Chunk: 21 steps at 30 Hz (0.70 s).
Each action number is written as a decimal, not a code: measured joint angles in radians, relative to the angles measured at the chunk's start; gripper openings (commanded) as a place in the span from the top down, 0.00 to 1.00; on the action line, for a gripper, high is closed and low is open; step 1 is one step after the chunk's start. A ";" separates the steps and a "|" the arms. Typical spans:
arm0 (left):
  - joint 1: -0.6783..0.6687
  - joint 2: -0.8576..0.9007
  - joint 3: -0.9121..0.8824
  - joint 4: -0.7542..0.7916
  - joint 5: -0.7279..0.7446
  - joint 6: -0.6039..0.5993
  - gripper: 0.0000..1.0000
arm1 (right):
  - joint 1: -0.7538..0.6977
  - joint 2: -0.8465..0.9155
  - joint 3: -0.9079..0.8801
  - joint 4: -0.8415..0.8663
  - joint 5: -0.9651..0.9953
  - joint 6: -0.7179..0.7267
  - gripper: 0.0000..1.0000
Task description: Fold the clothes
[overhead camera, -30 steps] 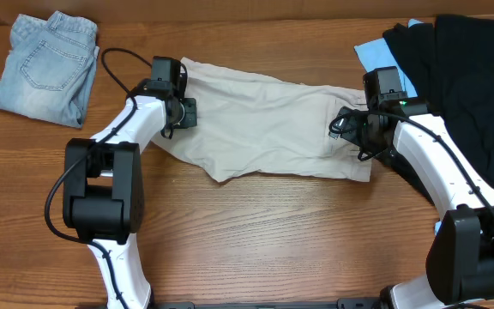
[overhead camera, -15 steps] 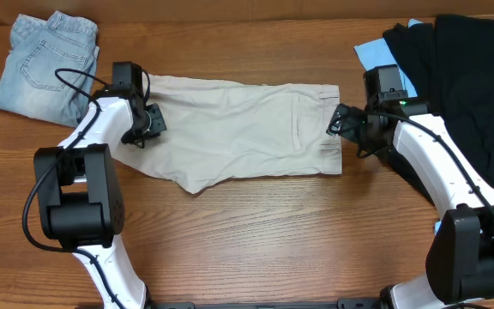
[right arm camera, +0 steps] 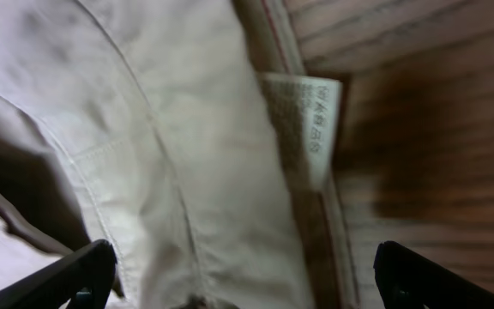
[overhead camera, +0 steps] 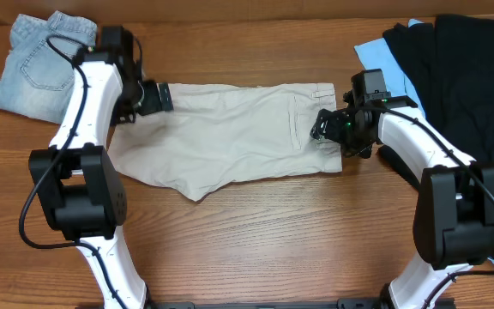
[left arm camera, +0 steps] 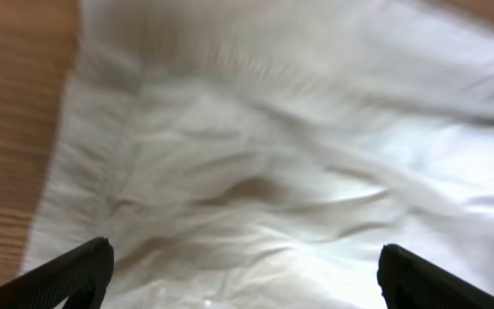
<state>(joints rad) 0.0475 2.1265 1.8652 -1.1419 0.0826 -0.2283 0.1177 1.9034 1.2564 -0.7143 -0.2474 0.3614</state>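
The shorts (overhead camera: 230,133) lie spread flat in the upper middle of the overhead frame, long side running left to right on the desk (overhead camera: 256,249). The left gripper (overhead camera: 154,96) sits at their left end. In its wrist view the left gripper (left arm camera: 247,275) is spread wide over rumpled cloth and holds nothing. The right gripper (overhead camera: 321,127) is at the right end, by the waistband (right arm camera: 268,39), and its wrist view shows it (right arm camera: 247,275) spread wide too, pinching nothing.

A white label (right arm camera: 309,129) pokes out past the waistband onto the wood. It carries lines of small print, too fine to read, and no brand can be made out.

Risks, as I judge them:
- The right gripper may close on the label or on one layer alone, so the fold drags crooked.
- The cloth under the left gripper is wrinkled, and a pinch there could trap creases.
- The lower edge bulges at the lower left, so the halves may not line up.
- The left arm passes close to the denim (overhead camera: 41,64) at the upper left, and the right arm to the black garment (overhead camera: 470,69). Either could get snagged on a swing.
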 measured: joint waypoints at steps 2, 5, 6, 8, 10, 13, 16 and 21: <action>0.000 0.000 0.050 -0.022 0.010 0.000 0.00 | 0.000 0.019 0.000 0.023 -0.019 0.000 0.02; 0.000 0.000 0.092 -0.032 0.060 0.030 0.00 | 0.000 0.054 0.005 0.043 -0.046 0.009 0.05; 0.000 0.000 0.101 -0.032 0.078 0.044 0.00 | 0.000 0.054 0.005 0.052 -0.054 0.010 0.07; 0.000 0.000 0.114 -0.025 0.122 0.069 0.00 | -0.004 0.062 0.006 0.067 -0.084 0.016 0.14; -0.001 0.000 0.118 -0.014 0.148 0.083 0.00 | -0.007 0.069 0.007 0.079 -0.119 0.023 0.35; -0.002 0.000 0.118 -0.014 0.170 0.095 0.00 | -0.006 0.084 0.007 0.085 -0.165 0.027 0.65; -0.002 0.000 0.118 -0.010 0.180 0.102 0.00 | -0.006 0.101 0.006 0.091 -0.203 0.036 0.80; -0.002 0.000 0.118 0.027 0.185 0.106 0.00 | -0.019 0.103 0.006 0.093 -0.242 0.034 0.86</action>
<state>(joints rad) 0.0460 2.1265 1.9835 -1.1149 0.2672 -0.1223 0.0982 2.0060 1.2621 -0.6216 -0.4896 0.3954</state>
